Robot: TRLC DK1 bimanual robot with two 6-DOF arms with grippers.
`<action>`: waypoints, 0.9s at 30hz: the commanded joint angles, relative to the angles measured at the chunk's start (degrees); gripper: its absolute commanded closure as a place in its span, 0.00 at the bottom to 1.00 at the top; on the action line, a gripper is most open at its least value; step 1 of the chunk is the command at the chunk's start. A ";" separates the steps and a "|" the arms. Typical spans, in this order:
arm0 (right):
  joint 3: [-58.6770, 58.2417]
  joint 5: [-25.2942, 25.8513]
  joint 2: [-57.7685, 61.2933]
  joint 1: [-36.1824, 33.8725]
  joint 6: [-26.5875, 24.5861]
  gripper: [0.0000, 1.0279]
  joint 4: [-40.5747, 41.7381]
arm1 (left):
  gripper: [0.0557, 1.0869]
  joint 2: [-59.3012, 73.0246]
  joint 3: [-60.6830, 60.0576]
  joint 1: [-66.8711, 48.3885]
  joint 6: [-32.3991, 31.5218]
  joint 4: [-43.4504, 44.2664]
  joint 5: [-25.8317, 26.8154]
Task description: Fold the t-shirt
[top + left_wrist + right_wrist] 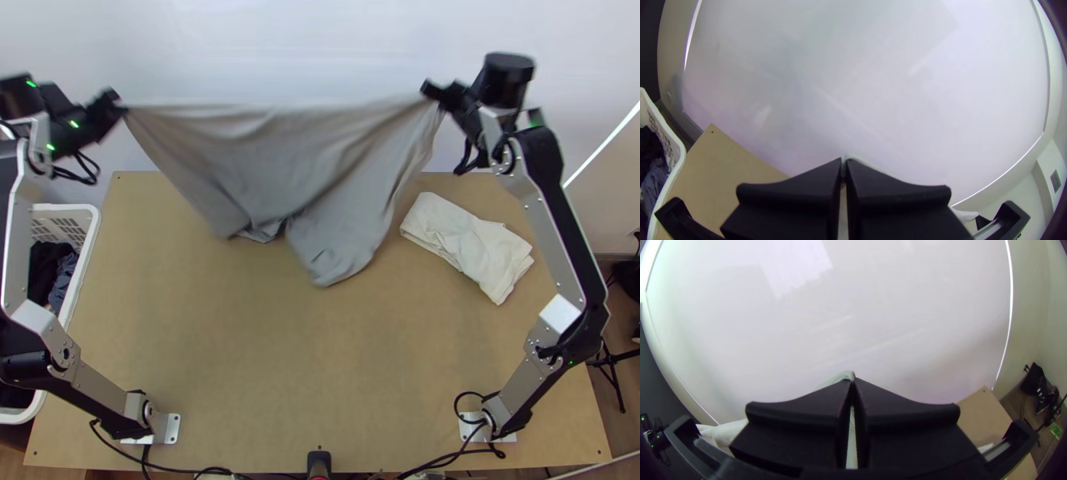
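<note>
Clenching the grey t-shirt (280,148) by two upper corners with left gripper (121,109) and right gripper (430,91), holding it stretched above the table's (264,368) far side. Probably just starting: showing no finished fold, leaving laying-out and folding to do.

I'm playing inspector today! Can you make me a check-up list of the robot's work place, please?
Surface: light wooden table, shirt hanging above its far part.
Job's things: grey shirt, not folded, top edge stretched between the grippers; whether its bottom touches the table, I can't tell.
Clutter: folded white cloth on the table's right side; white basket with dark clothes at the left edge.
Grippers: left gripper and right gripper each shut on a top corner.
Cables: black cables by the arms' bases.
Surroundings: pale wall behind; people, nothing seen.
</note>
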 commanded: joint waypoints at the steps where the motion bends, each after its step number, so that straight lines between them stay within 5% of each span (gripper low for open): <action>1: 6.73 0.60 -3.11 0.79 -2.53 0.97 6.77 | 0.97 -2.77 10.84 0.64 -3.46 2.03 -4.43; 13: -2.32 -2.57 -29.03 5.53 -1.56 0.97 4.14 | 0.97 -16.30 9.88 7.32 -6.28 4.58 -6.19; 27: -3.37 -7.31 -46.70 7.11 -4.72 0.97 -12.30 | 0.97 -27.29 5.57 14.18 -6.28 3.79 -2.06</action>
